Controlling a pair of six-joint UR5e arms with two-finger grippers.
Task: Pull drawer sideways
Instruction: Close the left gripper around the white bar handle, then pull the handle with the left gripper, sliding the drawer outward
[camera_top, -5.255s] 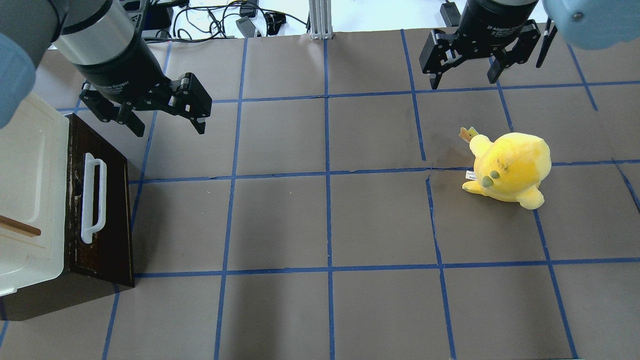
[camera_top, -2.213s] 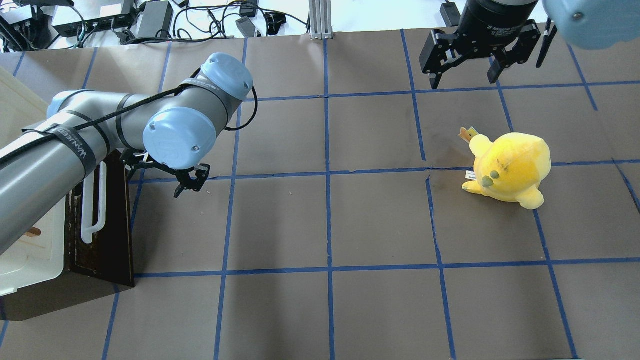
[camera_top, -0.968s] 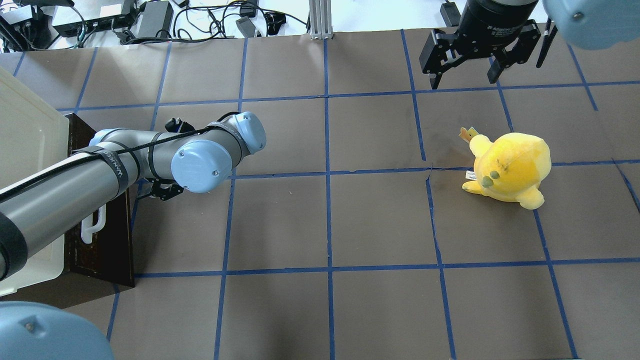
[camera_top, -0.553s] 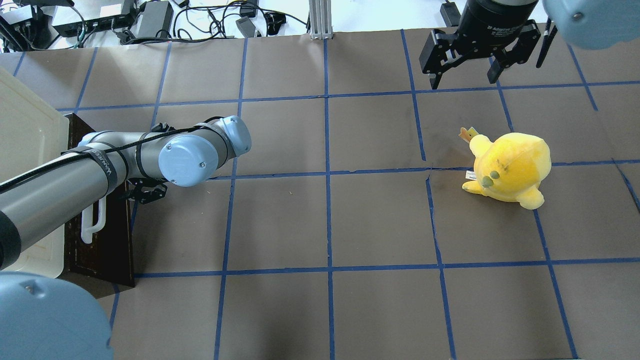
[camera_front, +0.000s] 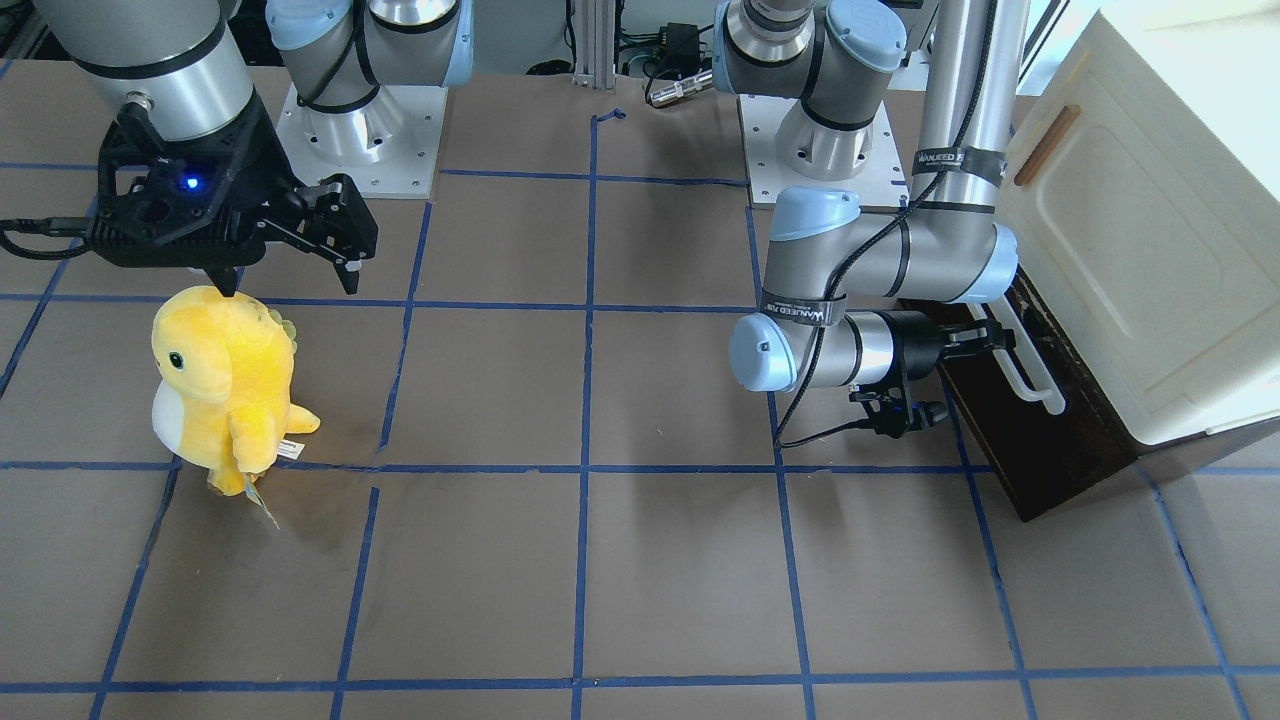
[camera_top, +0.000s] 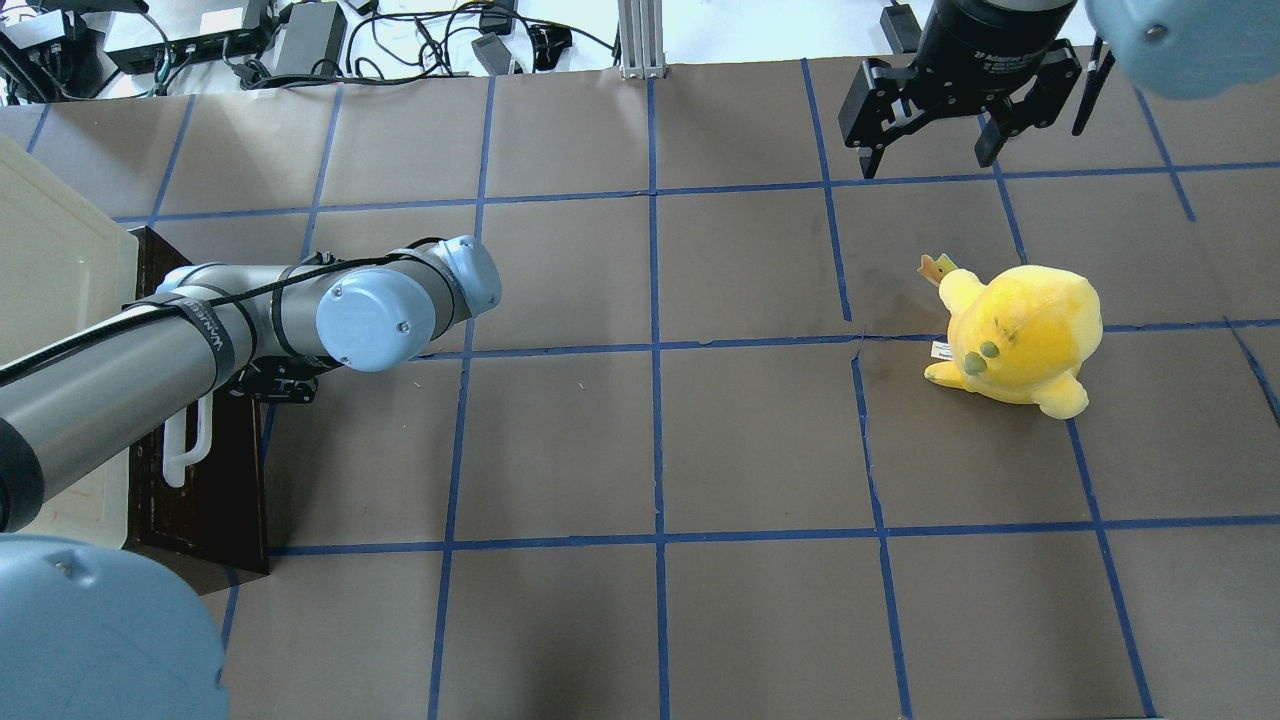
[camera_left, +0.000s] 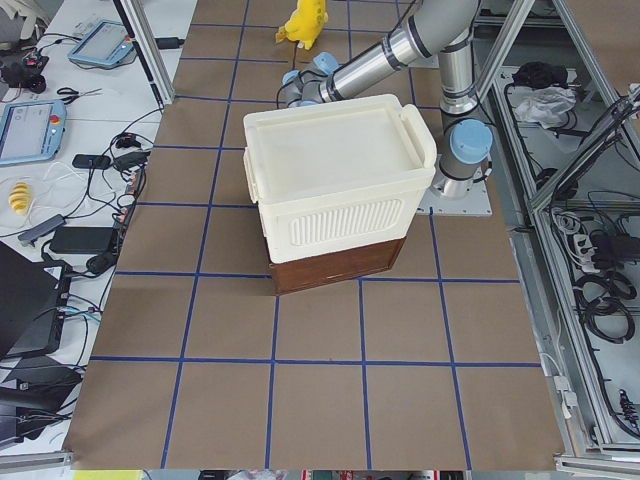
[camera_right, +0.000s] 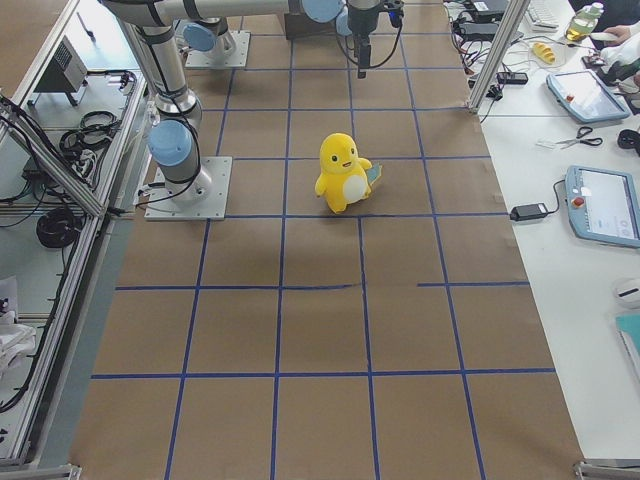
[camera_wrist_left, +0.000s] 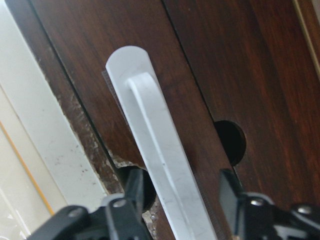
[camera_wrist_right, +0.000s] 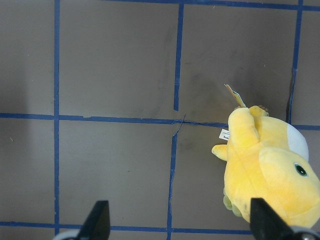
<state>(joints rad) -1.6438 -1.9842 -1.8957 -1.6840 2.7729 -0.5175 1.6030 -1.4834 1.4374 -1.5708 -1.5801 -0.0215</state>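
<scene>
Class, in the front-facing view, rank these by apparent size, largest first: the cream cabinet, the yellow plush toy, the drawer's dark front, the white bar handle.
1. Cream cabinet.
2. Yellow plush toy and the drawer's dark front: too alike to rank, with the front partly hidden.
3. White bar handle.

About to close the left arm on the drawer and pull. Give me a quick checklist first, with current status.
1. Left hand straddling the white bar handle of the drawer: ok.
2. Grip closed on handle: not ok, jaws open, gaps both sides.
3. Plush toy off the pull path: ok, far from the drawer.
4. Right hand out of the way: ok, open near the toy.
5. Cabinet held against sliding: cannot tell.
</scene>
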